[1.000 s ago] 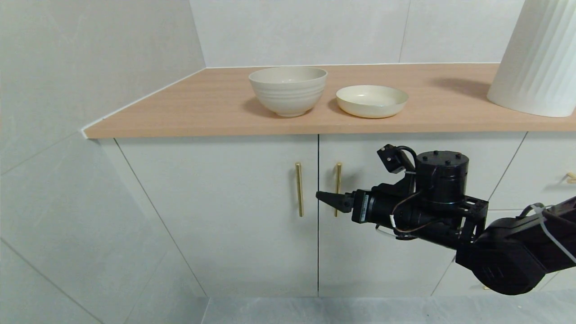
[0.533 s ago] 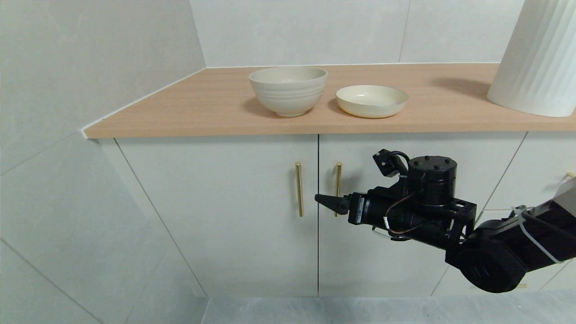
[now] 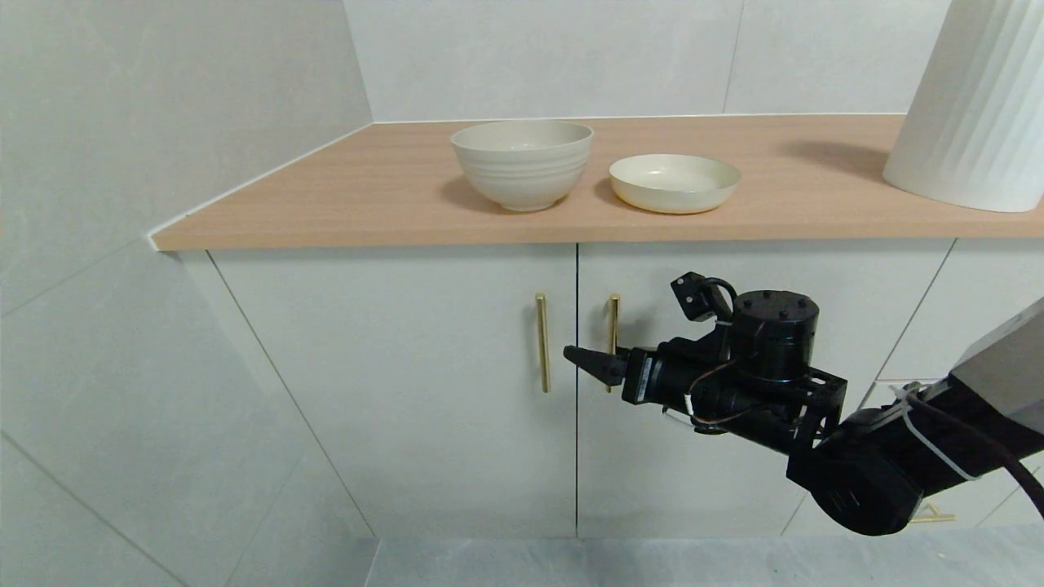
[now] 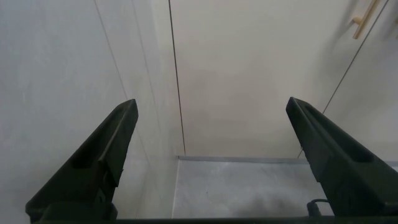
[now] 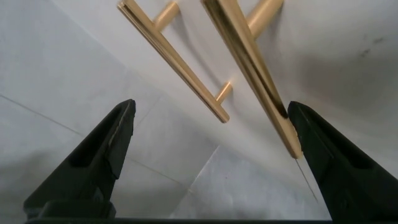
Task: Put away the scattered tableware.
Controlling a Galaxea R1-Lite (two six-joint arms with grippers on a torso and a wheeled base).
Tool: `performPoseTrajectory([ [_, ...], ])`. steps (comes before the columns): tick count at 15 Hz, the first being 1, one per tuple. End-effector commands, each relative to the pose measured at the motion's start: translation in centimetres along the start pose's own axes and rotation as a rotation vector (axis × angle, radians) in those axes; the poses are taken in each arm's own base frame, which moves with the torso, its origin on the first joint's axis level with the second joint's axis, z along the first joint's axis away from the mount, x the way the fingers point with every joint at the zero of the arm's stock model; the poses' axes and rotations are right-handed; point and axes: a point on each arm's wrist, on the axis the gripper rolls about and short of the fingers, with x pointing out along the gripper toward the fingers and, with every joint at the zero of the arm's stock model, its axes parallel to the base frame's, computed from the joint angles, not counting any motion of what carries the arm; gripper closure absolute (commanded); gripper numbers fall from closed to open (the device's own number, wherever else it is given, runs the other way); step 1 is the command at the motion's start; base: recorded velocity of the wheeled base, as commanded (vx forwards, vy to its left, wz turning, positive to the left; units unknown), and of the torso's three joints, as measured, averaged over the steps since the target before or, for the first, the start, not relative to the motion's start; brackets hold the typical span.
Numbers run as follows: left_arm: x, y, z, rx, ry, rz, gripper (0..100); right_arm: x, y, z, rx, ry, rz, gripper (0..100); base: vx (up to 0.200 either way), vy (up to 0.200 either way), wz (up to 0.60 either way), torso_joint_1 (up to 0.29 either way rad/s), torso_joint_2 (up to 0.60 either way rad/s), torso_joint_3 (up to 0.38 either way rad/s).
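Head view, kitchen: right gripper levelled near left door handle and right door handle, claw spread wide. Left gripper equally wide, low before a cabinet door. Up on the counter, bowl beside shallow dish, not touching.

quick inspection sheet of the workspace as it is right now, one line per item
Surface: wooden countertop, over pale cabinets.
Job's things: deep bowl and shallow dish, upright, side by side near the front edge, not touching.
Clutter: tall white ribbed vessel at the countertop's right end.
Grippers: right gripper open, holding nothing, level with the brass handles of the shut cabinet doors; left gripper open, holding nothing, low near the floor.
Cables: thin wires looped at the right wrist; black cable along that arm.
Surroundings: tiled walls, grey floor.
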Motion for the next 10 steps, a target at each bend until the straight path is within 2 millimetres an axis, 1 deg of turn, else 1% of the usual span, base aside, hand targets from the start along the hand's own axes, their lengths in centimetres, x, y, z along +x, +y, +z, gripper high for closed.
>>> performPoseTrajectory([
  [1,0.0,0.0,0.0,0.0,0.0,0.0,0,0.1,0.0,-0.1,0.001,0.004,0.0,0,0.0,0.0,0.0,0.0,0.0,0.0],
  [5,0.0,0.0,0.0,-0.002,0.0,0.0,0,0.3,1.0,-0.6,0.008,-0.015,0.047,0,0.0,0.0,0.0,0.0,0.0,0.0],
  [10,0.0,0.0,0.0,-0.002,0.0,0.0,0,-0.4,1.5,-0.4,0.015,-0.004,0.079,0,0.0,0.0,0.0,0.0,0.0,0.0],
])
